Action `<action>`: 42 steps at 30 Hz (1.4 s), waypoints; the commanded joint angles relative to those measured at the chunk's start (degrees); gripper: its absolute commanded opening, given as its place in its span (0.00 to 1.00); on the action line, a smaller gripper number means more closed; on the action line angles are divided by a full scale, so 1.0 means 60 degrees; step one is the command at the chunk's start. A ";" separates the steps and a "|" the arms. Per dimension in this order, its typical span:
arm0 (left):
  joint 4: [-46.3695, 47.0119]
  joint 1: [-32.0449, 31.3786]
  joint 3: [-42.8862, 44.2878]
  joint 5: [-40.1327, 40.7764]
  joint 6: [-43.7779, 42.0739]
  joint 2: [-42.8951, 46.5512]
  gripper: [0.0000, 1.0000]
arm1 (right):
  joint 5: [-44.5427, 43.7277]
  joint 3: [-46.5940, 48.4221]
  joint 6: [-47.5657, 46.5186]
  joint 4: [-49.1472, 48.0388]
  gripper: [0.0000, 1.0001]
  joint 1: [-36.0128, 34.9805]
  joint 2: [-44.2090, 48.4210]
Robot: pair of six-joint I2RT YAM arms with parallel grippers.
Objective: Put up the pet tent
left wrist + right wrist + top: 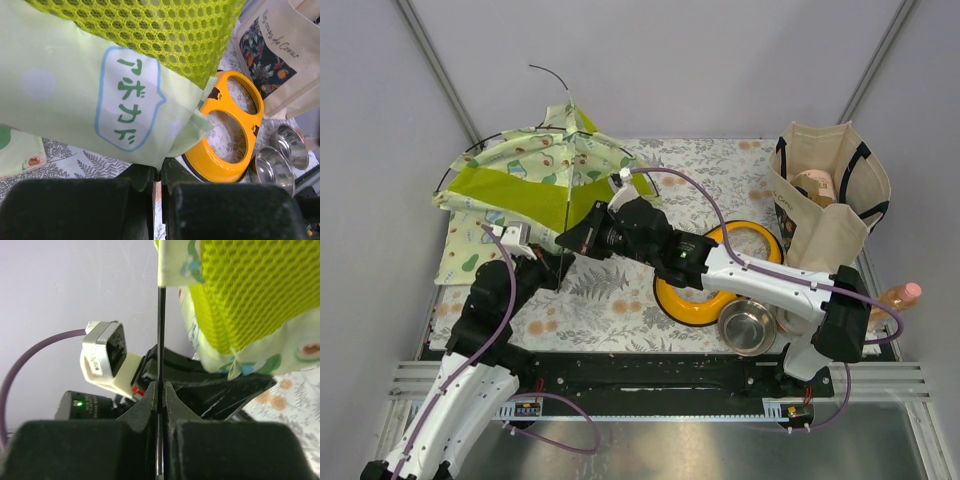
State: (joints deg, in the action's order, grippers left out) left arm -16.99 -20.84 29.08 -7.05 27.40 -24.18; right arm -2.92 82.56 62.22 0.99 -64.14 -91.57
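Grey walls enclose the table; the left arm's jaws, almost together, seem to pinch the hem of the pet tent. Just beyond, the right arm's jaws clamp its upright black pole, with the fabric spreading above them, at far left.

The right arm hid part of the orange feeder. The pet tent stayed within the picture's upper edge.

We find the pet tent in the far left corner, partly over a mat by the left edge. A feeder lies right of centre, with a bowl just before it at the near edge. A bag stands in the far right corner.
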 commanded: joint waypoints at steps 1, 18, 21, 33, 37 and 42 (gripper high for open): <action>-0.0374 -0.0028 0.0382 -0.1167 -0.0274 0.0397 0.00 | -0.1681 -0.0459 -0.1724 -0.1994 0.00 0.0216 0.0085; -0.2836 -0.0042 0.1481 -0.2018 -0.0480 0.1964 0.00 | -0.1858 -0.0914 -0.3265 -0.3754 0.00 0.0568 0.0349; -0.2924 -0.0042 0.1510 -0.2194 -0.0407 0.2213 0.00 | -0.1872 -0.0973 -0.3207 -0.3828 0.00 0.0641 0.0422; -0.3891 -0.0042 0.1657 -0.2619 -0.0040 0.2551 0.00 | -0.1740 -0.0885 -0.3104 -0.3901 0.00 0.1007 0.0379; -0.4067 -0.0028 0.1832 -0.2823 -0.0039 0.2581 0.00 | -0.1755 -0.0797 -0.3104 -0.3886 0.00 0.1051 0.0204; -0.4228 -0.0042 0.1833 -0.3072 -0.0128 0.2595 0.00 | -0.1740 -0.0665 -0.3016 -0.3945 0.00 0.1066 -0.0016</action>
State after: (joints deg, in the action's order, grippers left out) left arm -38.59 -20.73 37.89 -17.72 25.96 -9.45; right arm -4.84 76.66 46.35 -18.20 -61.87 -90.28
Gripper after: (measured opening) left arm 0.037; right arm 0.031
